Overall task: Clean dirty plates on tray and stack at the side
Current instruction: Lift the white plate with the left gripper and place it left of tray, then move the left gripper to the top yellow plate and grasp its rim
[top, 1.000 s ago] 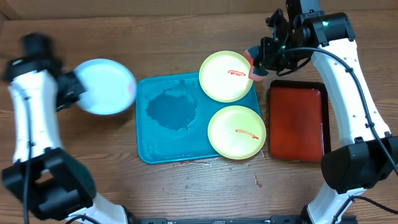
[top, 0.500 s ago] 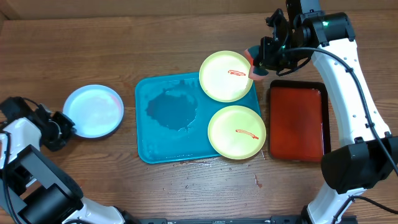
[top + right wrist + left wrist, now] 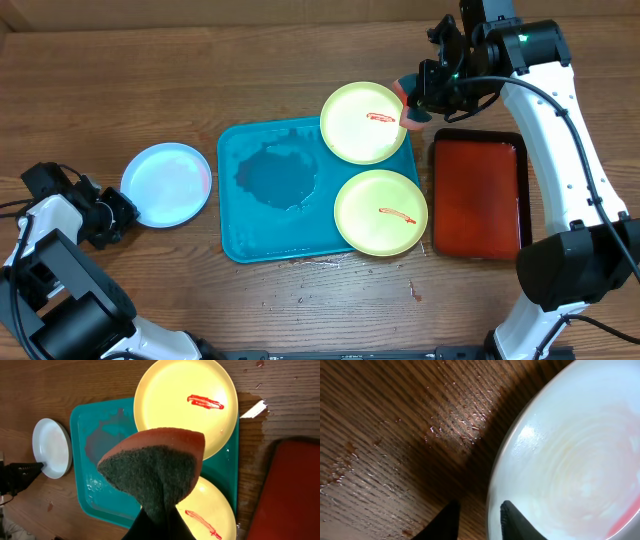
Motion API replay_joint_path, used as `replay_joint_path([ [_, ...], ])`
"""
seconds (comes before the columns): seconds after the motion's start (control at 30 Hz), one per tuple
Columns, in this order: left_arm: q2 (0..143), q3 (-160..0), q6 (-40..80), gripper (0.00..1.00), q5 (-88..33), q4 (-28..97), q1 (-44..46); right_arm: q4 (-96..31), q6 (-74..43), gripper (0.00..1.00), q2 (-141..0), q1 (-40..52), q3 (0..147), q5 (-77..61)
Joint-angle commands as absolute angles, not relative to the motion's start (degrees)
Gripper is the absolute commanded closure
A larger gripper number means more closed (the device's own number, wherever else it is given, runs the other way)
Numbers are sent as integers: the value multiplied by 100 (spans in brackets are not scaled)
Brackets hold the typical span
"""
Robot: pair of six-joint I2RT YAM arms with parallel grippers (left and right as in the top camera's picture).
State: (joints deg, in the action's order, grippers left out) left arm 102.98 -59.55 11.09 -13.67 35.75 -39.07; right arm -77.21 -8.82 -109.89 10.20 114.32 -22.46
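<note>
Moved: blue plate (image 3: pixel 167 184) lies closer to the teal tray (image 3: pixel 250 240) than half a second ago, and the left hand (image 3: pixel 112 215) has followed it inward; the right arm has not shifted.
Left hand: at the blue plate's near-left rim. In the wrist view its fingertips (image 3: pixel 516 519) stand slightly apart with the rim between them, one over the plate, one over the desk (image 3: pixel 300 50); parted, not pinching.
Right hand (image 3: pixel 420 105): closed on an orange sponge (image 3: pixel 155 467) with a dark scouring face, above the upper plate's right edge.
Blue plate: flat on the desk, a narrow strip of bare wood between it and the tray's left rim.
Upper yellow-green plate (image 3: pixel 365 122): tray's far right corner, overhanging the far rim; red smear.
Lower yellow-green plate (image 3: pixel 381 212): tray's near right, edge over the right rim; red smear.
Tray's left half: wet patch (image 3: pixel 278 175).
Red tray (image 3: pixel 480 195): just right of the teal tray.
Room: bare wood along the desk's near edge.
</note>
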Motion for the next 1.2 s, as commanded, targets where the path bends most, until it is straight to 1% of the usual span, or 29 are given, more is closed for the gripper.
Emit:
replay_joint_path([
  [0.0,10173,-6112,950,66,-1317,3752,-3826,-7708,-873,96,-10908,1011,11500,-2257],
  [0.17,10071,-6908,585,61,-1201,4528,-3446,-7703,-873,96,-10908,1011,11500,-2255],
  [0.27,10057,-7627,443,60,-1140,5140,-3037,-7706,-873,96,-10908,1011,11500,-2257],
  [0.37,10057,-8283,447,59,-1144,5583,-2421,-7701,-873,96,-10908,1011,11500,-2255],
  [0.43,10060,-8556,460,57,-1162,5662,-1942,-7693,-873,96,-10908,1011,11500,-2255],
  [0.53,10071,-8792,729,49,-1205,5492,-1052,-7684,-873,96,-10908,1011,11500,-2255],
  [0.6,10121,-8825,1059,45,-1470,5172,-506,-7684,-873,96,-10908,1011,11500,-2255],
  [0.73,10497,-8862,1745,46,-2255,4475,366,-7686,-873,96,-10908,1011,11500,-2255],
  [0.83,11048,-9150,1966,46,-2193,4338,902,-7686,-873,96,-10908,1011,11500,-2255],
  [0.97,11970,-9939,2237,48,-1857,4554,1474,-7688,-873,96,-10908,1011,11500,-2255],
  [1.1,12707,-10429,2589,48,-1761,4580,1743,-7688,-873,96,-10908,1011,11500,-2255],
  [1.17,12916,-10468,2757,51,-1761,4576,1791,-7697,-873,96,-10908,1011,11500,-2255],
])
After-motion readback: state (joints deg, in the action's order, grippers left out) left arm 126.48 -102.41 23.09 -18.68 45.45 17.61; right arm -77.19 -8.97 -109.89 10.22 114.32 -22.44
